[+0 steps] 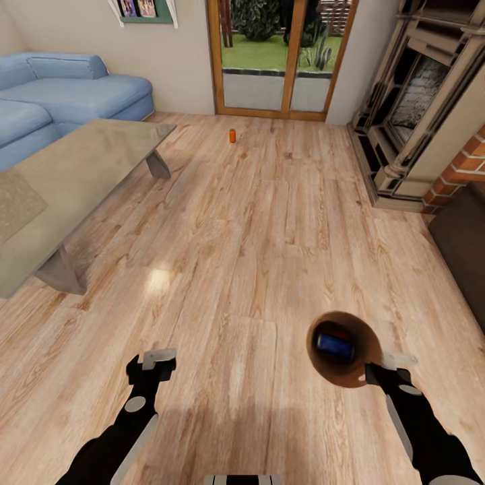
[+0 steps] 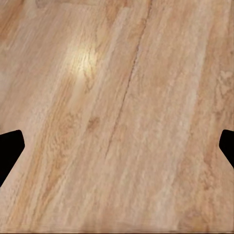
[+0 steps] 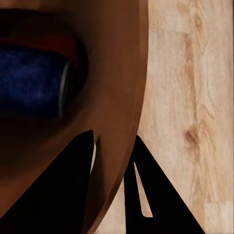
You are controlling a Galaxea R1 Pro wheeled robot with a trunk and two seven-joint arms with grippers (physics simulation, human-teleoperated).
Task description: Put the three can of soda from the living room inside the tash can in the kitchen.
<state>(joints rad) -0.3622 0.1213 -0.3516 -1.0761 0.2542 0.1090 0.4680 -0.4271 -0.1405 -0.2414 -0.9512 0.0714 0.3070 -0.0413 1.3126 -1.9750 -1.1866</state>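
Right hand (image 1: 377,367): closed on the near rim of the trash can (image 1: 323,367), one finger inside the wall and one outside, carrying it low above the plank floor (image 1: 269,236)
Left hand (image 1: 159,360): fingers spread wide, holding nothing, hanging over bare floor at the near left
Blue can (image 1: 335,345): lying on its side in the bottom of the trash can; a trace of red shows at its edge, too dark to name
Orange can (image 1: 232,136): upright on the floor far ahead, near the glass doors (image 1: 279,54), just right of the glass-topped coffee table
Step in hand: collecting, I'd say; at least one can bagged, this orange one not yet
Next move: roll forward to the orange can, drop the free left hand around it, lift it, release it into the bin
Risk: the rim pinch looks slim; a jolt could tilt the bin
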